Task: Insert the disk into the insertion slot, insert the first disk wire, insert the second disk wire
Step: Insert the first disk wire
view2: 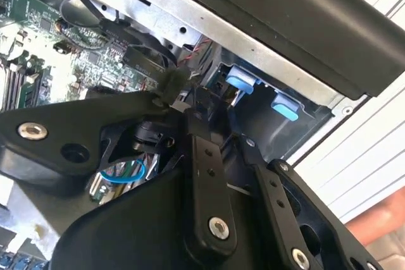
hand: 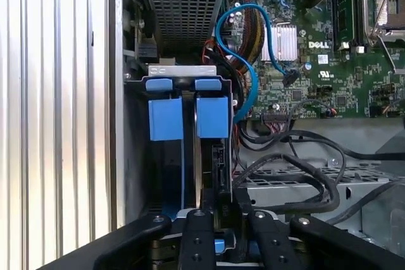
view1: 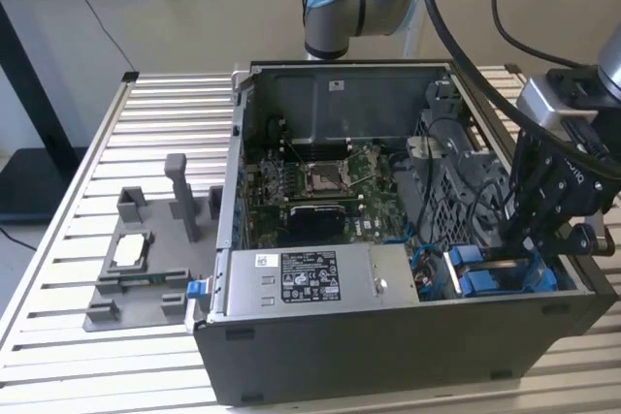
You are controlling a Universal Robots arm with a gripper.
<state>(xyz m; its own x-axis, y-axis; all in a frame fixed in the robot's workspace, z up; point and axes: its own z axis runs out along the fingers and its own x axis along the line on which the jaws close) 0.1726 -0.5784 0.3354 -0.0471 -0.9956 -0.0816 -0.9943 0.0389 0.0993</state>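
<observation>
Silver-grey flat disk in bright blue plastic frame (hand: 199, 156) stands on edge inside dark grey plastic insertion slot (hand: 136, 169), corner of open dark computer case (view1: 388, 356) at exterior view's right. Black gripper (view1: 529, 244) (hand: 221, 213) poised at disk's near end; grip state: cannot tell.

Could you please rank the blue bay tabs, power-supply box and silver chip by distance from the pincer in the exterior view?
1. The blue bay tabs, just below the pincer.
2. The power-supply box, inside the case.
3. The silver chip, on the grey fixture outside.
</observation>
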